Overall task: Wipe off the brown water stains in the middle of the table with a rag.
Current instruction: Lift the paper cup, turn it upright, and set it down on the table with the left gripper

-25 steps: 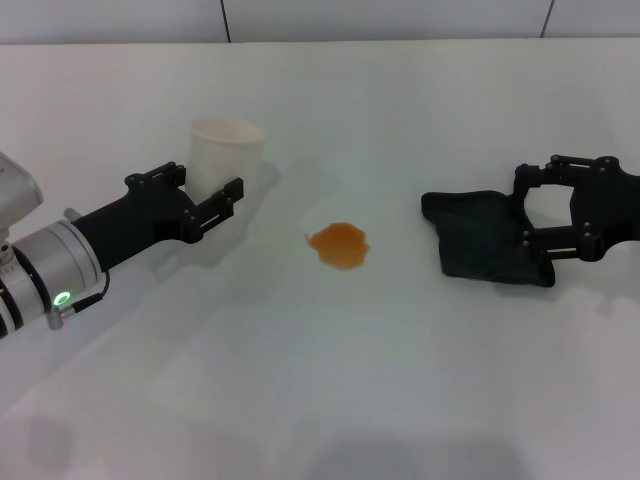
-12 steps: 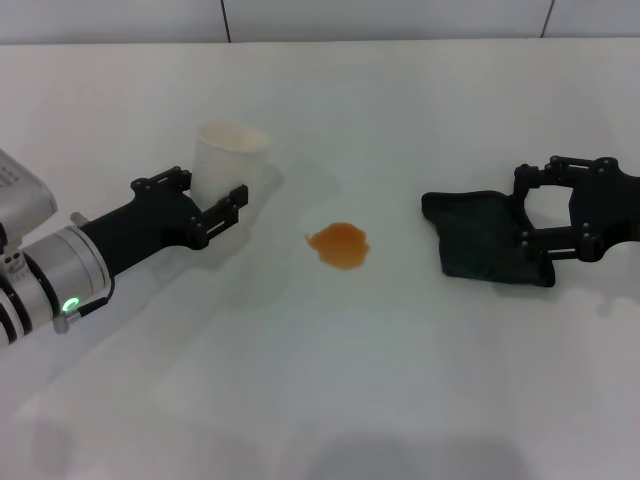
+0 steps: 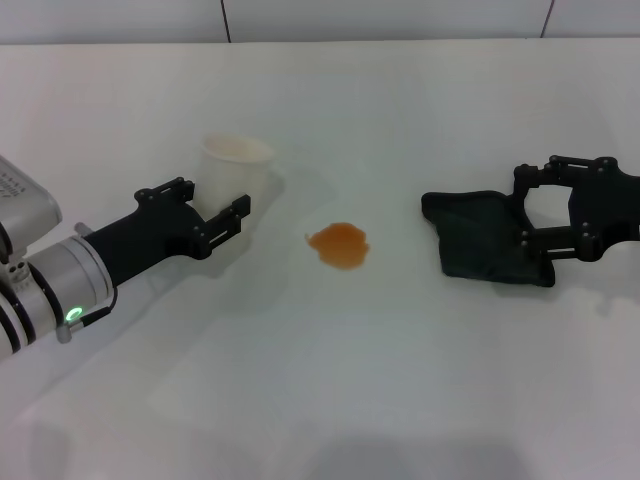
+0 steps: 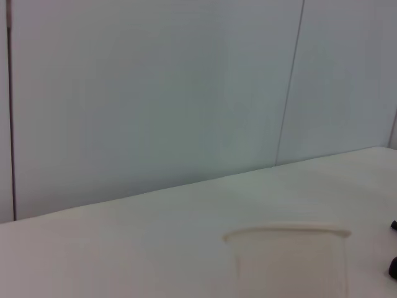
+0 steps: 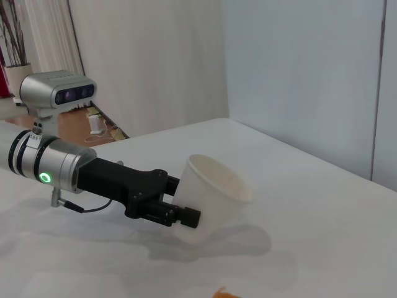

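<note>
The brown water stains (image 3: 340, 244) form one small orange blotch in the middle of the white table (image 3: 330, 390); a sliver of it shows in the right wrist view (image 5: 223, 292). The dark rag (image 3: 480, 238) lies flat to the right of the blotch. My right gripper (image 3: 523, 212) stands open at the rag's right edge, its fingers straddling that edge. On the left, my left gripper (image 3: 214, 197) is shut on a white paper cup (image 3: 235, 165). The right wrist view shows that cup (image 5: 214, 192) tilted in the left gripper (image 5: 183, 200).
The cup's rim (image 4: 285, 234) fills the lower part of the left wrist view, with a pale wall behind the table. Bare tabletop lies between the cup, the stain and the rag, and along the near side.
My left arm has come down a little and slightly right, carrying the cup with it. The right gripper and the rag have not moved.
</note>
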`<state>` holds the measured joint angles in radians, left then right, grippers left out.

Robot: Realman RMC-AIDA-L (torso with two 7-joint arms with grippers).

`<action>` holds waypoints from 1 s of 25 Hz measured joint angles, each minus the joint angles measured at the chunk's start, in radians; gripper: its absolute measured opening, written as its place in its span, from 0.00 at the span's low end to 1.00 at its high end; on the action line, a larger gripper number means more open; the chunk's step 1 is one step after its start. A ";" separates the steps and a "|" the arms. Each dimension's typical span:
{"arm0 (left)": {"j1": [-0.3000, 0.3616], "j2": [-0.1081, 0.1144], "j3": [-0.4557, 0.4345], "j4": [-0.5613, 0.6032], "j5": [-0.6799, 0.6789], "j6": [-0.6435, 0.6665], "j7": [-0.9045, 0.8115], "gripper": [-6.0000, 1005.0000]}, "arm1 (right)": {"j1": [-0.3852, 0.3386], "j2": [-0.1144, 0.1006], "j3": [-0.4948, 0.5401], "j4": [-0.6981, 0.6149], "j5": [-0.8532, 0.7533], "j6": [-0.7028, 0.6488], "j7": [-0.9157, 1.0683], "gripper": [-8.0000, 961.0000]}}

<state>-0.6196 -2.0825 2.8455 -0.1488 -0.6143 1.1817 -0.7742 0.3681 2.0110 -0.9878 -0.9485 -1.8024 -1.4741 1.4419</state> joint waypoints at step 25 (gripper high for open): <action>0.015 0.004 0.000 -0.007 0.035 -0.003 -0.054 0.57 | 0.000 -0.002 0.000 -0.002 0.000 0.011 0.000 0.89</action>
<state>-0.6051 -2.0781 2.8454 -0.1561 -0.5793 1.1783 -0.8281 0.3682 2.0095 -0.9879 -0.9501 -1.8023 -1.4633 1.4419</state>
